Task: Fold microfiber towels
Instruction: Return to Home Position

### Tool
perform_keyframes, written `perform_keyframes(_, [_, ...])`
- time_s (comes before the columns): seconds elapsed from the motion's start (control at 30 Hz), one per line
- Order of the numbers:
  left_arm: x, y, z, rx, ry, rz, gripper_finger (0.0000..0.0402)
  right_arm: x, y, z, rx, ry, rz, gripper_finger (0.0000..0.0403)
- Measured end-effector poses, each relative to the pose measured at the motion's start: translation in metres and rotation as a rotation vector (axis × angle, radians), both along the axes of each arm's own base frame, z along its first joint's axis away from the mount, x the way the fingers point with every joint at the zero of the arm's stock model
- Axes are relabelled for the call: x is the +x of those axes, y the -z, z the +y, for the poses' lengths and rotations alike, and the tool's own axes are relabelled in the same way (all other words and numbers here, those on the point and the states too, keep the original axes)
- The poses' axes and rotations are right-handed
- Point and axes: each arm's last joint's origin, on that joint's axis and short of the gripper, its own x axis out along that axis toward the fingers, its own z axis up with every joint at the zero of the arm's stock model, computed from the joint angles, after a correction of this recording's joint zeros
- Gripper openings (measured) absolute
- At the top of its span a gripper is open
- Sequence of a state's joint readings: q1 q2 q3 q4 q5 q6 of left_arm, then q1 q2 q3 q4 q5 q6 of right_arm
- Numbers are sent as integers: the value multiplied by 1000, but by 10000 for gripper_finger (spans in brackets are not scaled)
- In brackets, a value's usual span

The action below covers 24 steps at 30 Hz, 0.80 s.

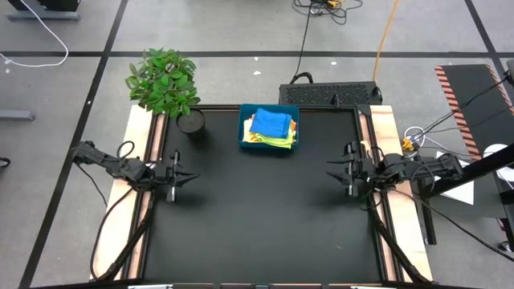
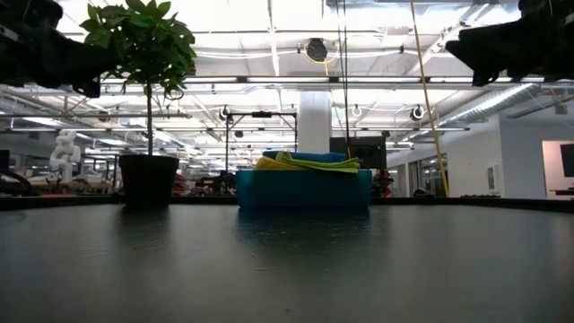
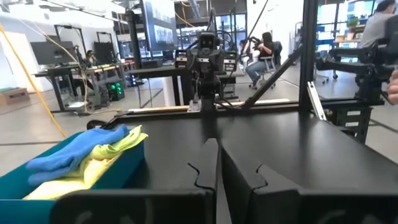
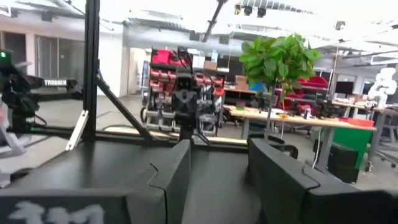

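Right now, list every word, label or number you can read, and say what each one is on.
"TROSSEN": on a dark bar of a machine beyond the table, in the right wrist view.
White marks on the body of the right gripper: too blurred to read.
Nothing readable on the bin, the towels or the plant pot.

This is an open-plan robotics lab. The grey concrete floor [image 1: 64, 96] is crossed with dark tape lines and loose black cables [image 1: 304, 40]. Overhead runs a white exposed ceiling of strip lights and ducts [image 2: 269, 54]. Beyond the black work table [image 1: 257, 225] I see dark monitors on desks [image 3: 45, 55], a seated person [image 3: 264, 46], red parts racks [image 4: 165, 65] and a white humanoid robot [image 4: 382, 84].
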State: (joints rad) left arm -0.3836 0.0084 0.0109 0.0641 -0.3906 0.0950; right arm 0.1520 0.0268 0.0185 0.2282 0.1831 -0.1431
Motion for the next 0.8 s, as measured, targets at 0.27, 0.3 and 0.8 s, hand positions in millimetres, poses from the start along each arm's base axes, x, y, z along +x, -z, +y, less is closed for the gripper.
perform_keyframes(0.27, [0, 0, 0, 33, -4, 1, 11, 0, 0, 0, -40, 7, 4, 155])
perform_keyframes(0.3, [0, 0, 0, 33, -4, 0, 8, 0, 0, 0, -42, 8, 3, 155])
perform_keyframes(0.8, [0, 0, 0, 31, -5, 1, 36, 0, 0, 0, -26, 4, 3, 155])
